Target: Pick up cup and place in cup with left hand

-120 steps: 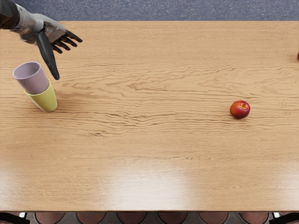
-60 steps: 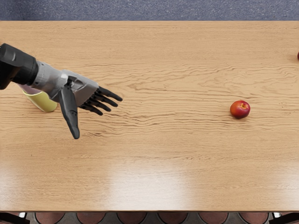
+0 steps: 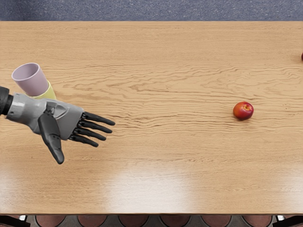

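I have my left hand [image 3: 64, 124] over the near-left part of the table, its arm coming in from the left edge of my view. It is wide open: four fingers reach out to the right, slightly parted, and the thumb stands well away from them, pointing toward the near edge. I see nothing in its grasp.

Just beyond the wrist and the back part of the hand, on the far side, I have the two cups. The lavender cup [image 3: 33, 84] sits nested in the yellow cup [image 3: 47, 92], its upper part standing out above the yellow one. My own hand blocks the lower part of the yellow cup, so I cannot tell whether the two touch.

Well apart to the right, I see a red fruit [image 3: 243, 111] on the table, and at the right edge a sliver of a dark red object [image 3: 302, 57], too cut off for me to name.

The cups look smooth and matte, round-mouthed and narrowing toward the base. The fruit is roundish and glossy, with orange patches. The hand is grey and black, with slim jointed fingers. Under it all runs the pale wooden table [image 3: 165, 156], its grain wavy, with glare along the near side; speckled blue-grey floor [image 3: 156, 9] shows beyond.
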Tool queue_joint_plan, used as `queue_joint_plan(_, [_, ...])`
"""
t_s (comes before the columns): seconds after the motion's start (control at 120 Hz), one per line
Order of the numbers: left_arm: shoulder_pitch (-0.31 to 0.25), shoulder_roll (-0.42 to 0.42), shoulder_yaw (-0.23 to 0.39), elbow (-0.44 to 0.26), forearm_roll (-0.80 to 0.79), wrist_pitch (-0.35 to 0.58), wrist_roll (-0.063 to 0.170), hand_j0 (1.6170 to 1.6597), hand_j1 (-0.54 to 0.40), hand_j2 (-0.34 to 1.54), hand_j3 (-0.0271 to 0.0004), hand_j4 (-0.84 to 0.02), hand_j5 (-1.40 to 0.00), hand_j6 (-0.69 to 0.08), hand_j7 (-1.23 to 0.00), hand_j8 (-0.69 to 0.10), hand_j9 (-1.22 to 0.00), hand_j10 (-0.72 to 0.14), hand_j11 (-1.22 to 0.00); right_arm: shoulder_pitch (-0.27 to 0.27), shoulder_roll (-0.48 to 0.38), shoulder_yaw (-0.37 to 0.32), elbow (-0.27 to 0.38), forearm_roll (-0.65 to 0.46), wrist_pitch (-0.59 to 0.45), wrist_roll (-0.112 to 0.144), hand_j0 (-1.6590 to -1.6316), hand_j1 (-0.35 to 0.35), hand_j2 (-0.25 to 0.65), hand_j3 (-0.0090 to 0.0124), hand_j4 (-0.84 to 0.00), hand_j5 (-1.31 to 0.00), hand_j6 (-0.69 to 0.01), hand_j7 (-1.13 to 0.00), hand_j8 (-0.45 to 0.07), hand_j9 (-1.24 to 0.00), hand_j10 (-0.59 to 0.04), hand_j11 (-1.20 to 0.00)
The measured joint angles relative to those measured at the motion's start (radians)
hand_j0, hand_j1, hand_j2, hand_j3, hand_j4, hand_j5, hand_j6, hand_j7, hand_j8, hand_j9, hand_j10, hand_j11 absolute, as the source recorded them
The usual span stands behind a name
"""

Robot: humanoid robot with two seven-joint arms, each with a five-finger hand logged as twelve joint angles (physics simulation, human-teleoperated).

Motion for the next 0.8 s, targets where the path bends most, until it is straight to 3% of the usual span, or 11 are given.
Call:
queue_joint_plan(0.3, [0.008, 0.065, 0.007, -0.017, -0.016, 0.000, 0.000, 1.6581, 0.349, 0.00, 0.0000, 0.000, 0.00, 0.000, 0.00, 0.000, 0.00, 0.000, 0.00, 0.000, 0.000, 0.000, 0.000, 0.000, -0.001, 0.002, -1.6581, -0.312, -0.006, 0.0000, -0.031, -0.04, -0.031, -0.04, -0.031, -0.04, -0.031, -0.04])
queue_joint_plan(0.575, [0.106, 0.105, 0.040, -0.008, -0.018, 0.000, 0.000, 1.6581, 0.348, 0.00, 0.0000, 0.000, 0.00, 0.001, 0.00, 0.000, 0.00, 0.000, 0.00, 0.000, 0.000, 0.000, 0.000, 0.000, -0.001, 0.000, -1.6581, -0.312, -0.006, 0.0000, -0.031, -0.04, -0.031, -0.04, -0.031, -0.04, -0.031, -0.04])
queue_joint_plan(0.8, [0.111, 0.125, 0.044, -0.007, -0.029, 0.000, 0.000, 1.6581, 0.348, 0.00, 0.0000, 0.001, 0.00, 0.001, 0.00, 0.001, 0.00, 0.000, 0.00, 0.000, 0.000, 0.000, 0.002, 0.000, -0.001, 0.000, -1.6581, -0.312, -0.006, 0.0000, -0.031, -0.04, -0.031, -0.04, -0.031, -0.04, -0.031, -0.04])
